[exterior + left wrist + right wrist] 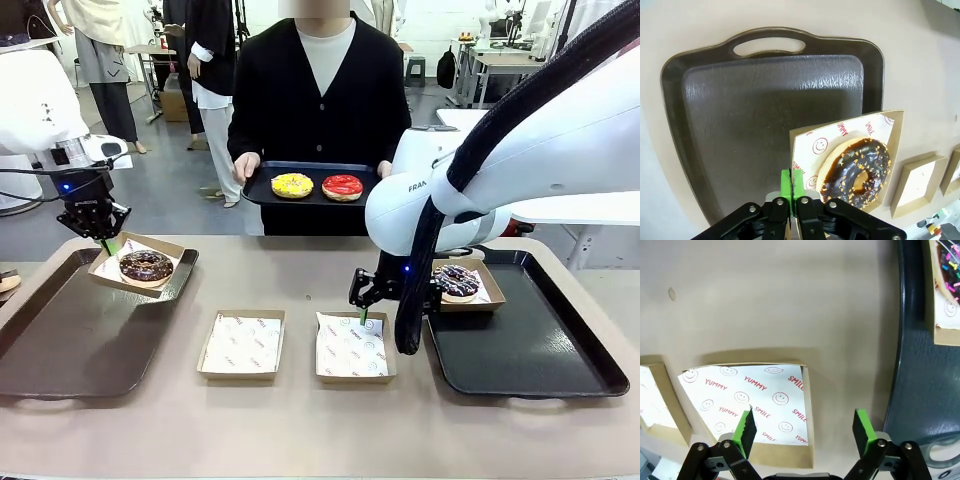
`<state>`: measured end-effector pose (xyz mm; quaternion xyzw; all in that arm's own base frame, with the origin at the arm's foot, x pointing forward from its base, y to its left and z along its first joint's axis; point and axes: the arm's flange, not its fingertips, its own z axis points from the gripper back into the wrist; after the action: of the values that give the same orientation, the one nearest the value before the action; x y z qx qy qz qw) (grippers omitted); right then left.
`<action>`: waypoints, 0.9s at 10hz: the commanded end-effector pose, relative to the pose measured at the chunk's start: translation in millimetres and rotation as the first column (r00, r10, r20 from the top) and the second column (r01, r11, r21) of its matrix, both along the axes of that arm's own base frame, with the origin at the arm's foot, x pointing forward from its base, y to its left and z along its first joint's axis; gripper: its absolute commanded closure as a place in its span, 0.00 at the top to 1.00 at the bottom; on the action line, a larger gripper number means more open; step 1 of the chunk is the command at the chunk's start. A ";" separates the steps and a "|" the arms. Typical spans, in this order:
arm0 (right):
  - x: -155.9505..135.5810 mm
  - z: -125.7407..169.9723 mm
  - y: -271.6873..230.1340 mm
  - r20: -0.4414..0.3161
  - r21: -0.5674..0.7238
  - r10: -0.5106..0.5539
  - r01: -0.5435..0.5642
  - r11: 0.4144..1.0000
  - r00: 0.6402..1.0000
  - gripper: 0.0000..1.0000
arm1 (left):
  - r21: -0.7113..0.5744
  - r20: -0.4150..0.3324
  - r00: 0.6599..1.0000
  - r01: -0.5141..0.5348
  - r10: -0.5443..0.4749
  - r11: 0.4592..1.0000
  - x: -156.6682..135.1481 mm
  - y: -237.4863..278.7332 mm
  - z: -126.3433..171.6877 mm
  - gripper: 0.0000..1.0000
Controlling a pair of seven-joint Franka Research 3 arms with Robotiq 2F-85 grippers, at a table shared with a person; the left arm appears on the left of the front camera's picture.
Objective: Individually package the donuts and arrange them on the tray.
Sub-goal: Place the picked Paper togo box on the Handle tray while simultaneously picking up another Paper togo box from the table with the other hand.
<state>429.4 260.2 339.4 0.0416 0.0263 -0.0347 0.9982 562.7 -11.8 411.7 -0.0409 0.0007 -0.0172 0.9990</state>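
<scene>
The table [300, 285] is viewed across from the robot's side; both wrist views are aimed down, close above it; the brown tray [70, 350] [765, 100] is shared by front and left.

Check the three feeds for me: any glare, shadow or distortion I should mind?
Front view: even light, sharp, though the right arm hides part of the dark tray. Left wrist view: light glints off the brown tray, its rim bowed by the lens; the chocolate donut is crisp. Right wrist view: soft shadow along the empty box, print legible.

Workshop interior, evenly lit.
Grey floor [170, 190]; white-topped desks [505, 58] at far right, a stool [415, 68] beside them; beige table [300, 440] in foreground.
</scene>
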 end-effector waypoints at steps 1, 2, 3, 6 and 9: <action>-7.2 -6.5 0.2 0.039 -0.031 -0.030 0.031 0.999 0.999 1.00 | -0.005 -0.014 1.000 -0.006 0.006 1.000 9.4 -7.8 -0.5 0.01; -8.0 -8.3 -0.8 0.032 -0.026 -0.032 0.033 0.999 0.999 1.00 | 0.006 -0.019 1.000 -0.013 0.014 1.000 11.3 -9.5 -3.2 0.01; -7.8 -11.6 -2.9 0.027 -0.023 -0.033 0.034 0.999 0.999 1.00 | 0.013 -0.021 1.000 -0.010 0.011 1.000 15.4 -10.6 -6.4 0.01; -5.8 -14.5 -2.3 0.020 -0.026 -0.036 0.037 0.999 0.999 1.00 | 0.008 -0.017 1.000 0.002 -0.002 1.000 21.9 -6.6 -15.3 0.01; -0.2 -22.3 1.8 0.004 -0.036 -0.033 0.033 0.999 0.999 1.00 | -0.001 -0.028 1.000 -0.009 0.009 1.000 27.6 -1.0 -24.7 0.01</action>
<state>424.9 256.1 323.1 0.0365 0.0356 -0.0415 0.9978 584.1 -15.9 385.5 -0.0412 0.0173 -0.0166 0.9989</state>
